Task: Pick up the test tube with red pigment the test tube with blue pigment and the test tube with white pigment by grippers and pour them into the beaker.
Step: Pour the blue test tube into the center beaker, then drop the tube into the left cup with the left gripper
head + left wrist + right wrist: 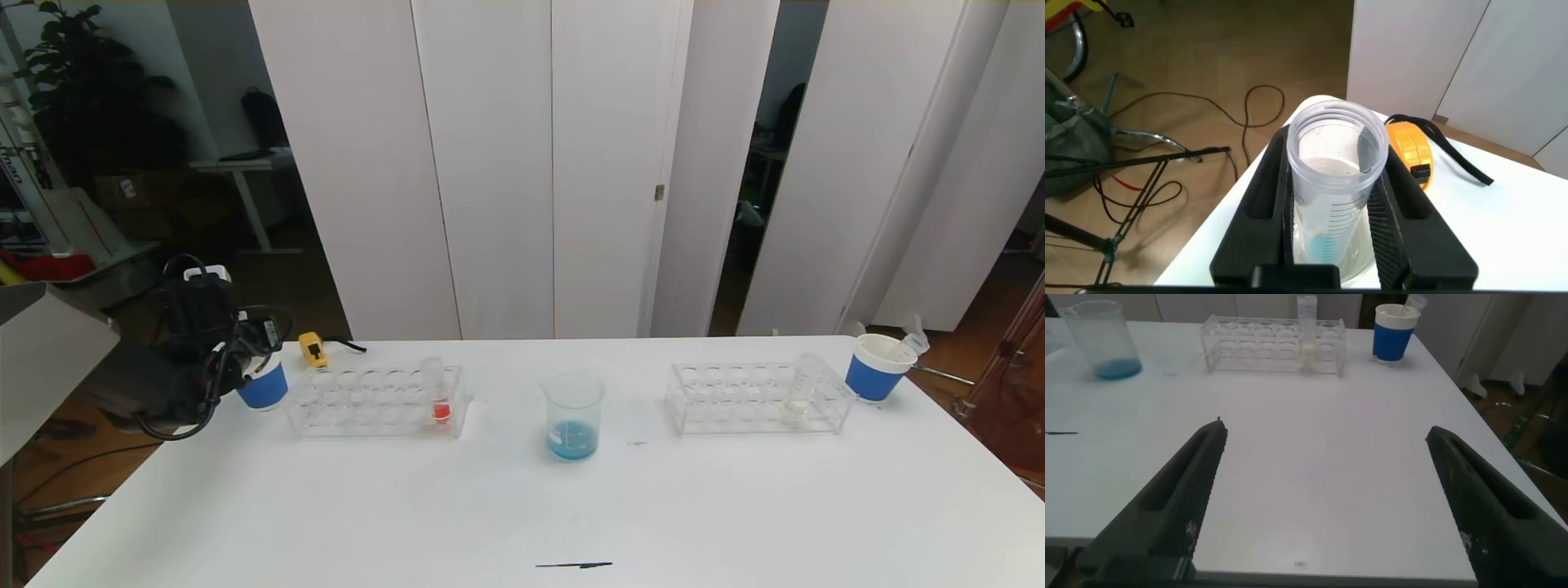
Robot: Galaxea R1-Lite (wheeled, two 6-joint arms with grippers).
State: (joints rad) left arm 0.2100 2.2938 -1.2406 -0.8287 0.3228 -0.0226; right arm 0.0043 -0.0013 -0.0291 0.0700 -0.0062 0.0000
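The left hand is clamped around a clear graduated tube with a trace of blue at its bottom, the test tube with blue pigment, held over a blue paper cup at the surface's far left corner; the head view hides the tube behind the arm, while the left wrist view shows it plainly. Beside it lies a yellow tape measure. The right hand hangs wide open, holding nothing, above the near right part of the surface, seen only in its own wrist view.

Two clear racks stand there: the left rack carries one tube with red liquid, the right rack the test tube with white pigment. Between them stands one beaker with blue liquid. A second blue cup sits far right. The graduation marks are unreadable.
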